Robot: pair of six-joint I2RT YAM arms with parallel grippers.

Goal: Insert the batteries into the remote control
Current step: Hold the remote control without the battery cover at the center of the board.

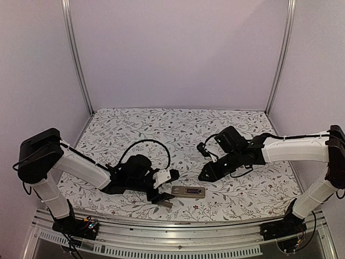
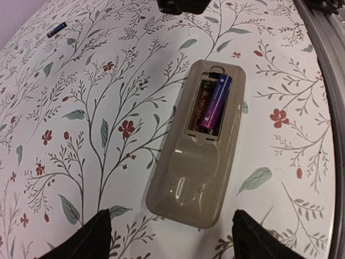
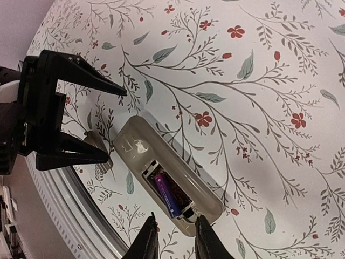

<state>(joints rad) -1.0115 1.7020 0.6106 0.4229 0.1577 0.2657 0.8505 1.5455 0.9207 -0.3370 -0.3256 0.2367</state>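
The right gripper (image 3: 175, 232) hangs just by the open end of the remote control (image 3: 161, 167); I think the job now is to get the purple battery (image 3: 167, 195) pushed flat into its bed. To do that well, it should press softly on the middle of the battery and go straight down; it should not shove sideways, since the remote lies loose on the counter (image 3: 259, 108) and could slide.

The right gripper's two fingers are close together with only a thin gap; nothing is in that gap, and I cannot tell if a tip touches the remote. The left gripper (image 2: 171, 226) is spread wide and holds nothing; it points at the remote's plain end, with a finger off to each side and apart from it.

The remote lies back up near the front edge of the counter, between the two grippers. The purple battery sits in one bed of the hole; the bed next to it looks dark, and I think it is empty.

Just beside the left gripper's lower finger, in the right wrist view, lies the small cover strip (image 3: 98, 144). Well apart from all this lies the other battery (image 2: 56, 29), small and dark; it will need fetching next.
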